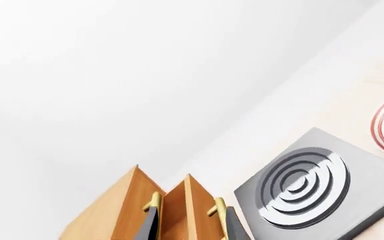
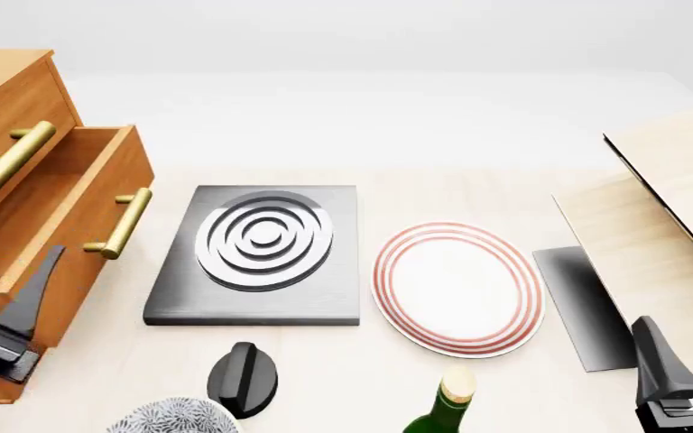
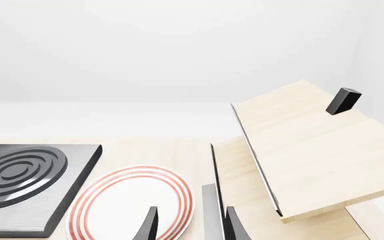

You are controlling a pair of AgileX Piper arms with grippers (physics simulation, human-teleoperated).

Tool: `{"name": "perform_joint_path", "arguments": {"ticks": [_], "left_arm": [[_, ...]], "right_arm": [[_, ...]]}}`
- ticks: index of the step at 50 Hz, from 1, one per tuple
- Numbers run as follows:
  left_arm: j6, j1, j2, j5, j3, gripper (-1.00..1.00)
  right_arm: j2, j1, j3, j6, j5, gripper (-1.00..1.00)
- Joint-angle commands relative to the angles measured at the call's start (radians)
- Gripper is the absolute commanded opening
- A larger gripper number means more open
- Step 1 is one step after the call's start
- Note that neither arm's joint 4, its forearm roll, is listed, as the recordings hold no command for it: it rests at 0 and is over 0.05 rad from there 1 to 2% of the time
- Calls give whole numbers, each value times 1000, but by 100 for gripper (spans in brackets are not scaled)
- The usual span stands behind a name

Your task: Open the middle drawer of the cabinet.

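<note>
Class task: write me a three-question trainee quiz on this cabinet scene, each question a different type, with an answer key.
1. True or false: the middle drawer of the cabinet stands pulled out.
2. Multiple choice: what lies directly beside the grey burner slab, on its right in the front view? A) red-rimmed plate B) green bottle C) black knob
3. Fill in: the drawer handles are coloured ____.

Key: 1 true; 2 A; 3 brass.
</note>
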Motion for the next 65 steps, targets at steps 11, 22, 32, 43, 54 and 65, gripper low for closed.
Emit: {"name": "perform_joint_path", "arguments": {"ticks": [11, 22, 32, 43, 54, 65], "left_arm": [[-232, 61, 5, 241, -229, 100], [-299, 116, 42, 307, -290, 100], [-354, 123, 86, 342, -314, 100], [-416, 130, 131, 380, -339, 100], [-475, 125, 168, 371, -321, 100], [-500, 146, 203, 337, -294, 100]], "right_arm": [[-2, 2, 0, 2, 0, 100], [-2, 2, 0, 2, 0, 100], [-2, 2, 0, 2, 0, 100], [-2, 2, 0, 2, 0, 100], [-2, 2, 0, 3, 0, 100], [-2, 2, 0, 3, 0, 100]]}}
